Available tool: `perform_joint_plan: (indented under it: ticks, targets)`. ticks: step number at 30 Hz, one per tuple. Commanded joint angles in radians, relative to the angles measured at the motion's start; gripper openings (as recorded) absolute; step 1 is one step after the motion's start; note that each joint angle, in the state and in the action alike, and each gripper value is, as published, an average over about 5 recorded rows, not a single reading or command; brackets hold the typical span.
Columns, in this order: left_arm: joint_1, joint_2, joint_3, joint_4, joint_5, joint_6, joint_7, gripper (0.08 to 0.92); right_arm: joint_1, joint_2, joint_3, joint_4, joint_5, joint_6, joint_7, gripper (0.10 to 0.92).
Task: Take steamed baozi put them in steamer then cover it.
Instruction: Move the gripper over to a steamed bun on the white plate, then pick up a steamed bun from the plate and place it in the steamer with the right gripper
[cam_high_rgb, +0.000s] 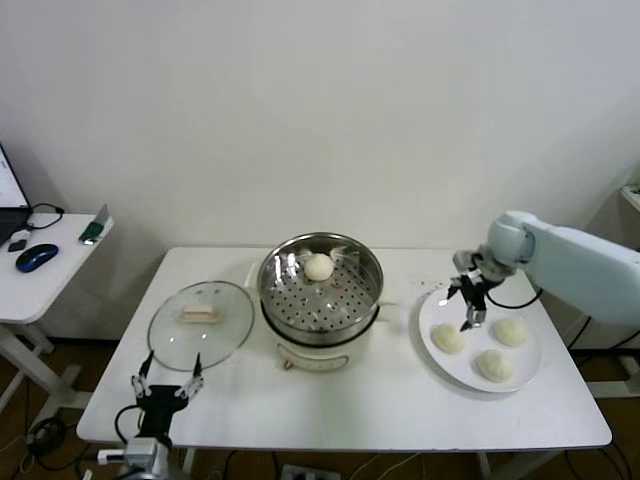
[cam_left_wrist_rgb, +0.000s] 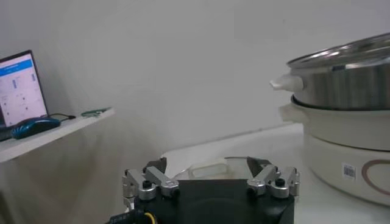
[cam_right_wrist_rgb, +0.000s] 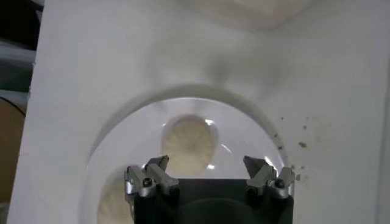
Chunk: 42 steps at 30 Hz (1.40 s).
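Baozi (cam_high_rgb: 448, 339) beside the steamer (cam_high_rgb: 320, 290) sits under the right end effector (cam_high_rgb: 468, 303), spread for grasping; left end effector (cam_high_rgb: 167, 385) idles, spread too.

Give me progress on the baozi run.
Done: one baozi sits in the steamer. In hand: the open right hand hovers over the plate, above the nearest bun; nothing gripped. Left: three buns on the plate, then the glass lid, lying beside the steamer near the idle left hand.
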Motion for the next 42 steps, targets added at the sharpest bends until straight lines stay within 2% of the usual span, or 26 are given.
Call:
perform_joint_plan:
  ticks: [1, 23, 32, 38, 42]
  targets:
    - [0.004, 0.0, -0.004, 0.004, 0.001, -0.001, -0.001, 0.823, -0.139, 0.01, 0.096, -0.056, -0.05, -0.016, 0.005, 0.823]
    - [0.0, -0.003, 0.004, 0.035, 0.003, -0.008, -0.003, 0.823, -0.173, 0.097, 0.148, -0.168, -0.085, 0.027, 0.001, 0.819]
    - [0.003, -0.003, 0.003, 0.032, 0.003, -0.01, -0.004, 0.823, -0.162, 0.091, 0.146, -0.162, -0.075, 0.028, -0.003, 0.733]
    - [0.006, -0.005, 0.002, 0.028, 0.002, -0.012, -0.004, 0.823, -0.068, 0.07, 0.088, -0.132, -0.004, 0.016, 0.002, 0.692]
    - [0.009, -0.005, 0.003, 0.021, 0.002, -0.012, -0.005, 0.823, 0.079, 0.068, 0.005, -0.128, 0.13, 0.003, 0.002, 0.687]
